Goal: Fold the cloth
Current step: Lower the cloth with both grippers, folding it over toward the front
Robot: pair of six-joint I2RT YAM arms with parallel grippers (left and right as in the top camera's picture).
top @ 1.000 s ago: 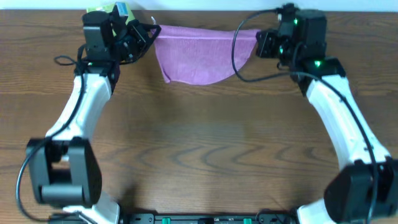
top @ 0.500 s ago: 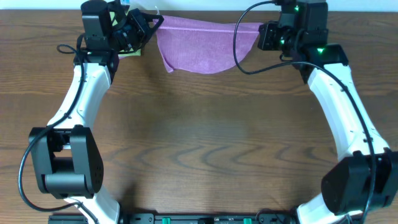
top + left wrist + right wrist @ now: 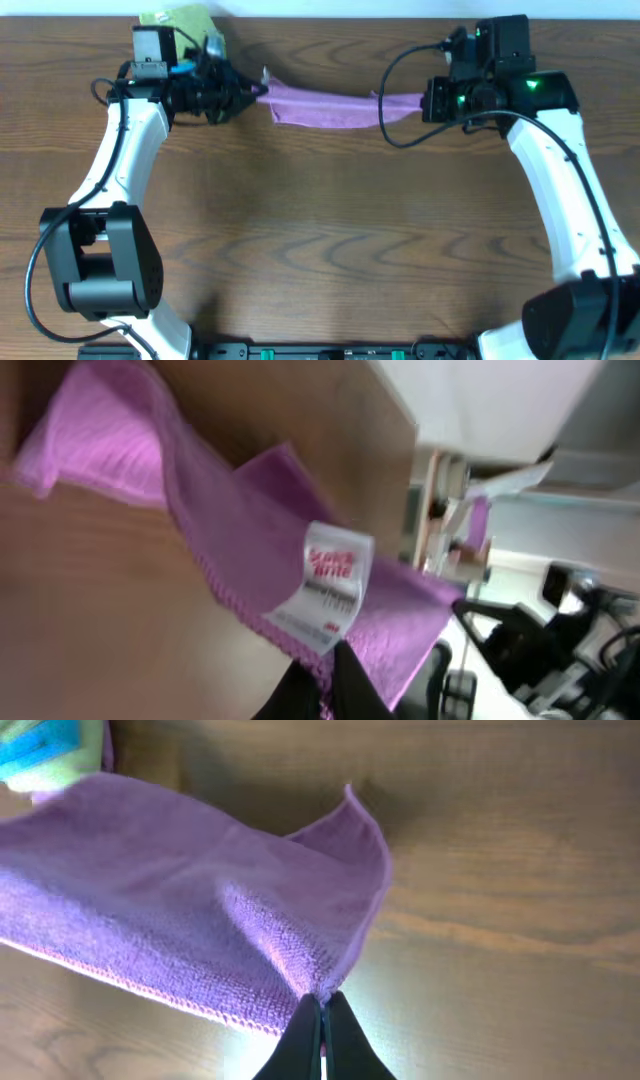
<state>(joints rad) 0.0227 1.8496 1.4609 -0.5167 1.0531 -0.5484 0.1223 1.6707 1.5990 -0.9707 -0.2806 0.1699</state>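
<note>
Narrower than before, the cloth (image 3: 322, 107) stretches along the far edge of the tabletop (image 3: 320, 240) between my left fingers (image 3: 259, 92) and right fingers (image 3: 424, 101), each pinching a corner.

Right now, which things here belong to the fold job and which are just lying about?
Job: purple cloth, held at both ends; left fingers and right fingers, each shut on one end of it.
Lying about: yellow-green object beyond the left fingers.
</note>
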